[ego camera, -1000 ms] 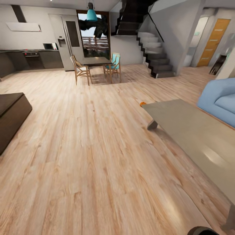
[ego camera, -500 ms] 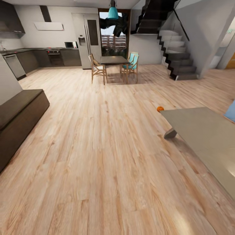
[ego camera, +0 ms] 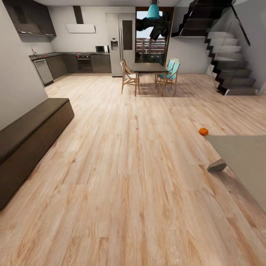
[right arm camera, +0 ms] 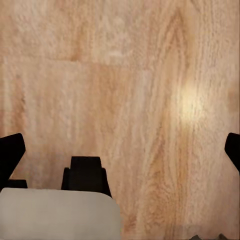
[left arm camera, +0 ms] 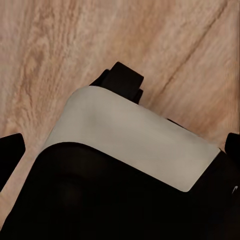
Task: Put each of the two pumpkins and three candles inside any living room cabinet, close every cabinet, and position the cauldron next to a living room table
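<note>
One small orange pumpkin (ego camera: 203, 131) lies on the wood floor just beyond the far corner of the low grey table (ego camera: 244, 159) at the right. The long, low dark brown cabinet (ego camera: 29, 140) runs along the left wall, and its visible front looks flat and shut. In the left wrist view my left gripper (left arm camera: 120, 150) is open, its dark fingertips (left arm camera: 10, 155) far apart over the floor and part of my own body. My right gripper (right arm camera: 120, 152) is also open above bare floorboards, holding nothing. The candles and the cauldron are out of view.
A dining table (ego camera: 149, 67) with wooden and teal chairs stands at the back. Behind it are the fridge (ego camera: 121, 44) and the grey kitchen units (ego camera: 74, 62). A staircase (ego camera: 232, 74) rises at the back right. Wide wood floor lies between cabinet and grey table.
The head view has swung to the left: the blue sofa has left the picture and more of the cabinet shows. The pumpkin keeps its place by the table corner.
</note>
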